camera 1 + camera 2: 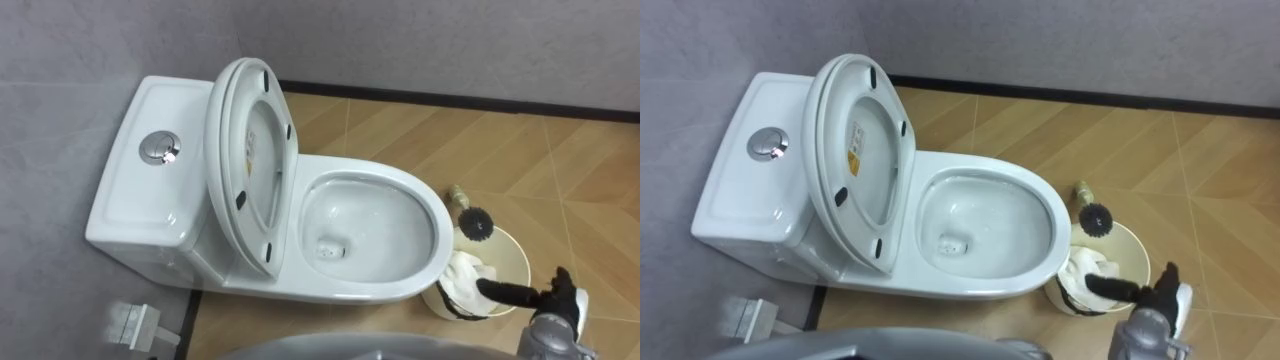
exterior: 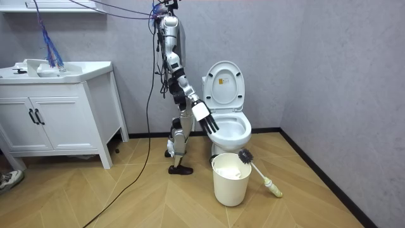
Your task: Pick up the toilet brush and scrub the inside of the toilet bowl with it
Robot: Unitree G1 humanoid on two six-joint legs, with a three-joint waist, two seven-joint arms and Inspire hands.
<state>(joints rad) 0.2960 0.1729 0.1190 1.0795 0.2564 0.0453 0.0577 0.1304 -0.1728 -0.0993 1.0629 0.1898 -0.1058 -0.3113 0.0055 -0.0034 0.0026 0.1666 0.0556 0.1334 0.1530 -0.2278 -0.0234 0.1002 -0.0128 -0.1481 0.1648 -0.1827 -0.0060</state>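
Toilet brush (image 1: 478, 222) leans on the bin (image 1: 518, 252) rim, bristles up, just ahead of the right hand (image 1: 525, 294), whose fingers stretch out straight and hold nothing. A sound pickup would likely reach past the bristles and curl round the handle, then carry it left to the toilet (image 1: 375, 235) bowl. The room view adds height: the hand hangs well above the bin, and the handle slants down to the floor.
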